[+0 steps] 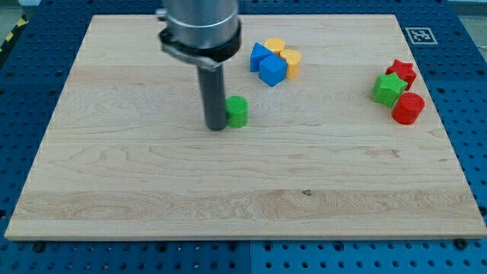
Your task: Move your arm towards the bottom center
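Observation:
My tip point(217, 126) rests on the wooden board point(152, 190), left of centre in the upper half of the view. A small green cylinder block point(237, 111) stands just to the tip's right, touching or nearly touching the rod. The bottom centre of the board lies well below the tip.
Two blue blocks point(268, 64) and two yellow blocks point(283, 53) cluster near the view's top centre. At the right stand a red star block point(402, 71), a green star block point(389, 89) and a red cylinder block point(409, 108). A blue pegboard point(464, 91) surrounds the board.

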